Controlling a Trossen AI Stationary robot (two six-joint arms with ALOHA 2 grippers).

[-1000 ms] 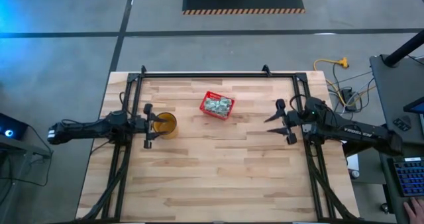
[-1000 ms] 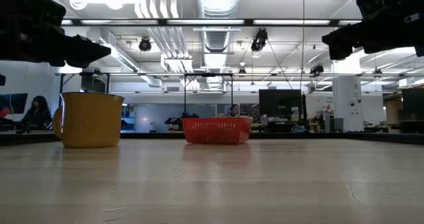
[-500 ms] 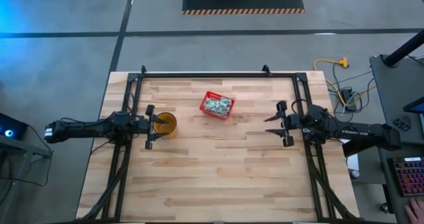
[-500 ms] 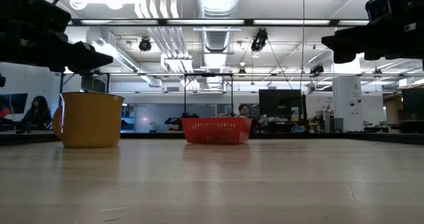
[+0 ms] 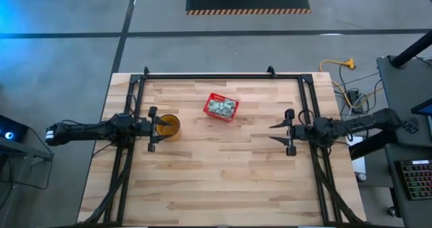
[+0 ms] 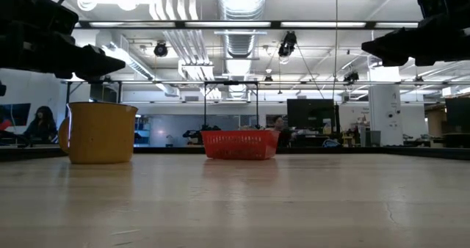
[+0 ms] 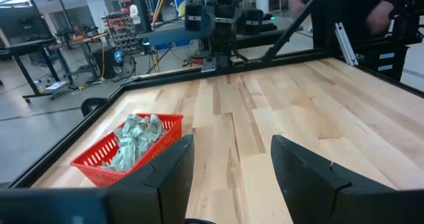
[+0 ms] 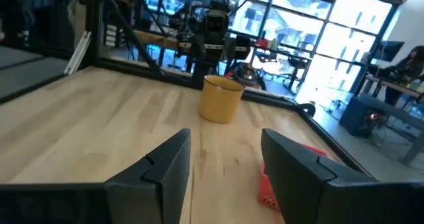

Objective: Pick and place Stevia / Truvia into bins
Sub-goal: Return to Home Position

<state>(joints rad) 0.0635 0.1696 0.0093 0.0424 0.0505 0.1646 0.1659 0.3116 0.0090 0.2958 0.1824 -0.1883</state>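
The red basket (image 5: 221,107) stands on the table's far middle, its bottom on the wood, piled with pale green and white sachets (image 5: 222,106). It also shows in the low view (image 6: 240,144) and the left wrist view (image 7: 126,151), with the sachets (image 7: 136,134) heaped inside. I see no sachets lying on the table. My left gripper (image 5: 160,127) hangs open, high above a yellow cup. My right gripper (image 5: 273,133) is open and raised near the table's right side, pointing left. Both are empty.
A yellow cup (image 5: 169,127) stands upright left of the basket, below my left gripper (image 6: 99,61); it also shows in the right wrist view (image 8: 222,99). Black frame rails (image 5: 223,75) run along the table's far, left and right edges. Bare wood spans the middle and near side.
My right arm has swung a little toward the near edge, so its gripper now points straight left instead of slanting. It stays open and raised. The basket and cup have not moved.
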